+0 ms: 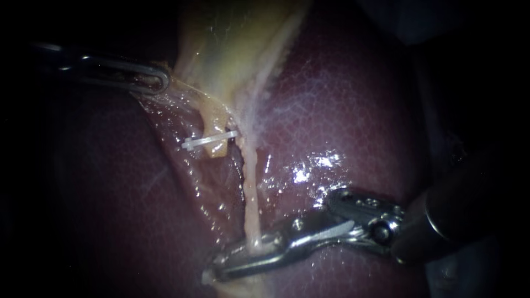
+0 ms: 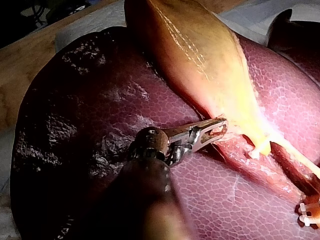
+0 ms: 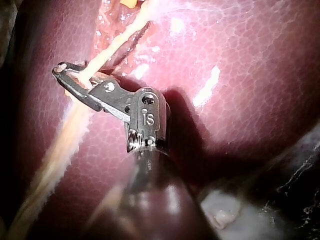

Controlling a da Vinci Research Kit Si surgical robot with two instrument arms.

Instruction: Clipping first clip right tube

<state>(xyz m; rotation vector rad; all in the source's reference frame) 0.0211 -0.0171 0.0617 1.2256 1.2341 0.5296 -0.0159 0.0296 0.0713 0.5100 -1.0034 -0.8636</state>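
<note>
The right tube (image 1: 250, 185) is a thin pale strand running down over the liver (image 1: 342, 116). My right instrument (image 1: 245, 260) comes in from the right. Its metal jaws lie across the tube's lower end, one on each side, shut on it; the right wrist view shows the tube (image 3: 107, 52) passing between those jaws (image 3: 75, 80). A white clip (image 1: 210, 141) sits on the short yellowish left tube (image 1: 216, 118). My left instrument (image 1: 159, 81) is at the upper left, shut on the gallbladder's (image 1: 237, 44) lower edge, and its jaws (image 2: 216, 128) grip there in the left wrist view.
Glistening raw tissue (image 1: 212, 182) lies between the two tubes. In the left wrist view the gallbladder (image 2: 200, 55) stretches away over the liver (image 2: 90, 100), the white clip (image 2: 307, 216) shows beyond the jaws, and a wooden board (image 2: 25, 65) borders the liver.
</note>
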